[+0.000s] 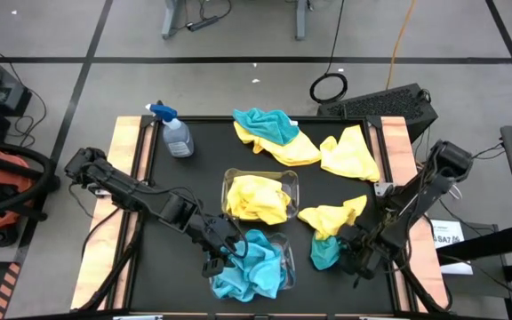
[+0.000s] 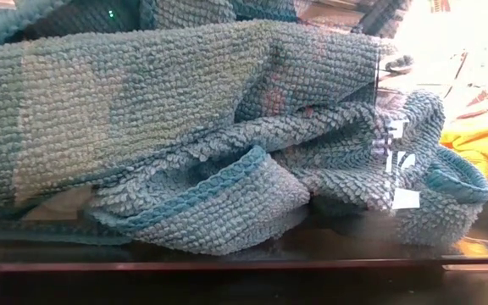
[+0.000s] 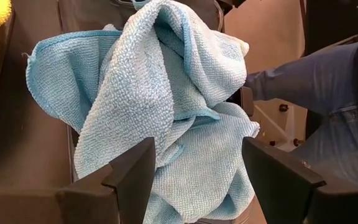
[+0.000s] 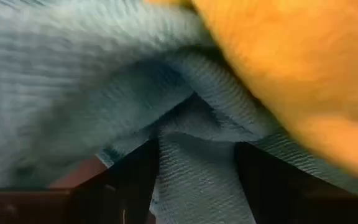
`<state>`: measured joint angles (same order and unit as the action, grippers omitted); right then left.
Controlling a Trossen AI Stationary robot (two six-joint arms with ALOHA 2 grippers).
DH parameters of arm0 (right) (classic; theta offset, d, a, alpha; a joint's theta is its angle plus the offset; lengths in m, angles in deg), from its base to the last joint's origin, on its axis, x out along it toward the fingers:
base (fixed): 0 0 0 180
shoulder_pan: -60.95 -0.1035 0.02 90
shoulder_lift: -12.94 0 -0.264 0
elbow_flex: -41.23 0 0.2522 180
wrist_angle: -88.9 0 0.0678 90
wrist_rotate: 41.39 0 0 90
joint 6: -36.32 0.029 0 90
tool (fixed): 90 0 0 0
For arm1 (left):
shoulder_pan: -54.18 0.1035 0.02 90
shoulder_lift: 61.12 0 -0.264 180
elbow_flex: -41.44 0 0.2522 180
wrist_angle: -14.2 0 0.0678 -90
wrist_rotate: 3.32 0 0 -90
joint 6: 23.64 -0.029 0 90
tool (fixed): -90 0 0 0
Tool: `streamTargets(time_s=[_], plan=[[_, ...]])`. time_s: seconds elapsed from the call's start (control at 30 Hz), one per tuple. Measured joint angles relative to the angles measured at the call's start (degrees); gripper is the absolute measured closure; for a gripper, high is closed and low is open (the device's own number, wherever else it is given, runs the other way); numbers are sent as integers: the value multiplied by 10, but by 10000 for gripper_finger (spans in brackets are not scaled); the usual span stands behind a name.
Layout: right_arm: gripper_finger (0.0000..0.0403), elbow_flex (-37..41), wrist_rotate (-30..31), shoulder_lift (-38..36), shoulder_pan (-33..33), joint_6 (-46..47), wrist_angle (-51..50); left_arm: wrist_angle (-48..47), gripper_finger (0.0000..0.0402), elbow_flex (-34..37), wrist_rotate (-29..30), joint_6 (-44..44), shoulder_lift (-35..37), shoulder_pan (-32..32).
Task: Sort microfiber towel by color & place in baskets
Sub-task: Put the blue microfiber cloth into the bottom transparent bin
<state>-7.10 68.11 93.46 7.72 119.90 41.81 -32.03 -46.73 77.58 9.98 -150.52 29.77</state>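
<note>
- Left hand (image 1: 223, 252) is held spread at the edge of the near basket (image 1: 284, 267), its two dark fingers (image 3: 132, 171) apart with nothing pinched between them; a heap of teal towels (image 1: 252, 267) lies just ahead of it, as the left wrist view shows.
- Right hand (image 1: 349, 258) is lowered at the near right of the table (image 1: 194, 169), beside a small teal towel (image 1: 324, 252); in the right wrist view a fold of that towel (image 4: 191, 168) is seen between the parted fingers (image 4: 132, 180), but whether it is pinched cannot be told.
- A yellow towel (image 1: 332, 218) lies over the far end of the small teal towel, touching it.
- Two clear baskets are set in the middle of the table, one behind the other: the far basket (image 1: 231, 178) is filled with yellow towels (image 1: 256, 200), the near one with the teal heap.
- At the far side of the table a teal towel (image 1: 269, 124) is spread on top of a yellow one (image 1: 296, 149), and another yellow towel (image 1: 352, 153) lies just to their right.
- A spray bottle (image 1: 176, 135) with a blue trigger is seen at the far left of the table.
- The low view is almost wholly filled by teal cloth (image 2: 185, 127) behind a clear basket wall, with a patch of yellow (image 2: 477, 140) at its right.
</note>
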Motion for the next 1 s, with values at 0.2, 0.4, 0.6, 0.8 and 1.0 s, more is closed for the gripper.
streamTargets(time_s=[0.2,0.4,0.6,0.8,1.0], plan=[[247,-3,17,43,0,-3,49,0,155,0,0,0,0,0],[366,-2,10,46,0,-4,74,0,155,0,0,1,0,0],[389,-3,-9,30,0,-15,90,0,155,0,0,1,0,0],[398,-37,-18,-12,0,-56,86,6,155,0,0,1,2,0],[401,-95,-7,-68,-1,-151,73,26,155,0,4,0,27,1]])
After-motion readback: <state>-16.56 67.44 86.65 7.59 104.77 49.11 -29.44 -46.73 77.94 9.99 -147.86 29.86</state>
